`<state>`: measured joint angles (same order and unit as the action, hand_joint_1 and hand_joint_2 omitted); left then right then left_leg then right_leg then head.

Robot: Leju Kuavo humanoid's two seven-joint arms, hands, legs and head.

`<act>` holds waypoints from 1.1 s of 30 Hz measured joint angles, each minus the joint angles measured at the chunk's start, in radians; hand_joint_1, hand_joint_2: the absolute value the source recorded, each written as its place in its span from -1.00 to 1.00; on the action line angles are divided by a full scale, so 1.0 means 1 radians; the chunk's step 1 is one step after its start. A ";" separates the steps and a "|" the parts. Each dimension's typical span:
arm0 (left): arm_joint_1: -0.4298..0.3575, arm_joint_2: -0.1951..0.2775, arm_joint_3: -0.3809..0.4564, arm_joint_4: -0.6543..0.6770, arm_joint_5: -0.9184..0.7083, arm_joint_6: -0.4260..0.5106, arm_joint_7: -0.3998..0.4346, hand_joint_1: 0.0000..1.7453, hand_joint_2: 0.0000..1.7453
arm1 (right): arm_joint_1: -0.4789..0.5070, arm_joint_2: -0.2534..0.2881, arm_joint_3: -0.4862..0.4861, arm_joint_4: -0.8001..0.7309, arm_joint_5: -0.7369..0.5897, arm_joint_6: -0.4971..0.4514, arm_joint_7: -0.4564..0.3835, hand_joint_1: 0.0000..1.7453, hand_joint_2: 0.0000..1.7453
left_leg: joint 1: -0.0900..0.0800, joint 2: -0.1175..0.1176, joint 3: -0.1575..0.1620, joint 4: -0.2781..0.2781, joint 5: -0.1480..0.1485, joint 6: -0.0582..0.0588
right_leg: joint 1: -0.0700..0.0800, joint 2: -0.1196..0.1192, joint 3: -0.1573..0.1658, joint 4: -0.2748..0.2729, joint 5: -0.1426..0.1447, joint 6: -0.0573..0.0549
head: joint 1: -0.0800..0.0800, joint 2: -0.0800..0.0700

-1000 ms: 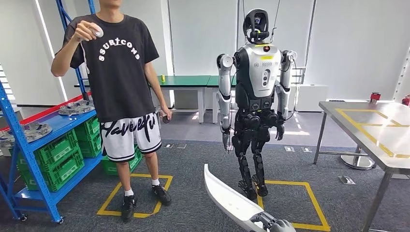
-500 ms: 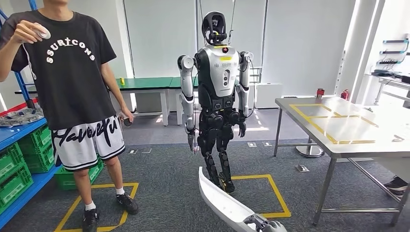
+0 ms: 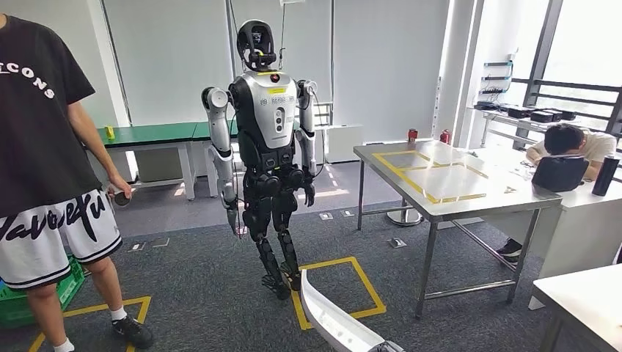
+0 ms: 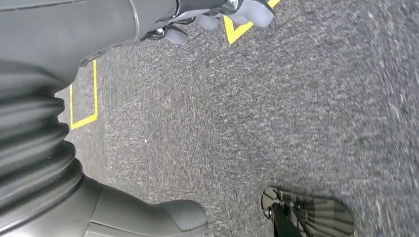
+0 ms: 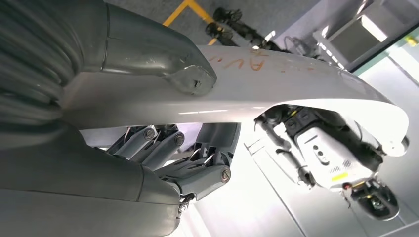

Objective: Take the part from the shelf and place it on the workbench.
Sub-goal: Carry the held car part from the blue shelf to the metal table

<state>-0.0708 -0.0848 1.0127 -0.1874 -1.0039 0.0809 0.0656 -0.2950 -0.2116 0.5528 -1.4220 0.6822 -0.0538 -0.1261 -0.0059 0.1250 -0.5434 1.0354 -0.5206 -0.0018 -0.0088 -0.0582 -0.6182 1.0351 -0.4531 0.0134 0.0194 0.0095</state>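
My right hand (image 5: 163, 123) grips the white curved part (image 5: 296, 84): thumb (image 5: 163, 54) pressed on one face, darker fingers (image 5: 197, 163) wrapped against the other. In head view the part juts up from the bottom edge. My left hand (image 4: 148, 98) hangs over the floor, holding nothing, fingers (image 4: 222, 15) loosely curled, thumb apart.

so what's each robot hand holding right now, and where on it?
Right robot hand grips the long white part at its near end. Left robot hand holds nothing.
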 joint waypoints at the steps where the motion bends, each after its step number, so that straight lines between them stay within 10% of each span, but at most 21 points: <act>1: -0.001 -0.001 0.000 0.000 0.000 0.000 -0.001 -1.00 1.00 | 0.000 0.001 0.000 0.000 0.002 0.000 0.001 1.00 1.00 | 0.002 -0.009 0.000 0.004 -0.006 -0.006 | -0.002 0.011 0.000 -0.004 0.004 -0.007 | -0.001 0.000; 4: 0.000 -0.006 -0.001 0.000 -0.002 -0.001 -0.002 -1.00 1.00 | -0.001 0.015 0.001 0.000 0.012 -0.001 0.013 1.00 1.00 | 0.010 -0.095 -0.047 0.114 -0.076 -0.020 | -0.009 0.044 -0.002 -0.013 0.014 -0.023 | -0.005 0.000; 7: 0.002 -0.008 -0.002 0.001 -0.013 -0.005 0.004 -1.00 1.00 | 0.006 0.035 0.001 -0.004 0.036 0.001 0.042 1.00 1.00 | 0.013 -0.122 -0.117 0.265 -0.128 -0.025 | -0.009 0.085 -0.007 -0.012 0.018 -0.025 | -0.010 0.000; 13: 0.004 -0.020 -0.007 0.003 -0.022 0.002 0.004 -1.00 1.00 | 0.102 0.027 -0.014 -0.077 0.075 -0.020 0.030 1.00 1.00 | 0.028 -0.193 -0.003 0.016 -0.009 -0.018 | -0.011 0.158 -0.017 -0.003 0.026 0.006 | -0.010 0.000; 17: 0.004 -0.024 -0.009 0.003 -0.029 0.003 0.016 -1.00 1.00 | 0.150 0.005 -0.031 -0.103 0.078 -0.031 0.010 1.00 1.00 | 0.022 -0.155 0.001 0.012 0.001 0.016 | -0.015 0.157 -0.031 0.003 0.028 0.031 | -0.008 0.000; 20: 0.007 -0.023 -0.009 0.003 -0.031 0.003 0.019 -1.00 1.00 | 0.159 -0.001 -0.042 -0.115 0.077 -0.023 0.006 1.00 1.00 | 0.015 -0.115 -0.010 0.010 0.010 0.034 | -0.007 0.078 -0.100 0.159 -0.065 0.032 | -0.004 0.000; 23: 0.011 -0.023 -0.009 0.003 -0.032 0.003 0.017 -1.00 1.00 | 0.160 -0.003 -0.044 -0.118 0.077 -0.009 0.009 1.00 1.00 | 0.004 -0.071 -0.018 0.010 0.012 0.040 | -0.005 0.065 -0.136 0.275 -0.109 0.028 | -0.003 0.000; 27: 0.004 -0.026 -0.012 0.003 -0.039 0.000 0.019 -1.00 1.00 | 0.144 -0.004 -0.045 -0.118 0.075 0.000 0.014 1.00 1.00 | -0.006 -0.022 -0.017 0.010 0.011 0.038 | 0.017 0.005 0.014 0.038 -0.030 -0.002 | -0.002 0.000; 31: -0.004 -0.026 -0.019 0.002 -0.041 -0.002 0.019 -1.00 1.00 | 0.130 -0.011 -0.046 -0.118 0.066 -0.002 0.007 1.00 1.00 | -0.006 0.012 -0.013 0.008 0.011 0.020 | 0.023 0.015 0.029 -0.013 -0.013 -0.021 | -0.002 0.000; 33: -0.008 -0.025 -0.019 0.001 -0.041 -0.002 0.017 -1.00 1.00 | 0.119 -0.013 -0.046 -0.116 0.061 -0.002 0.002 1.00 1.00 | -0.004 -0.035 -0.026 0.039 -0.013 0.009 | 0.014 0.036 0.033 -0.025 -0.001 -0.030 | -0.002 0.000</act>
<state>-0.0788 -0.1102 0.9939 -0.1865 -1.0447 0.0789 0.0821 -0.1761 -0.2248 0.5066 -1.5376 0.7434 -0.0555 -0.1242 -0.0101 0.0903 -0.5692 1.0741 -0.5334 0.0074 0.0049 -0.0222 -0.5856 1.0103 -0.4541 -0.0164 0.0171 0.0095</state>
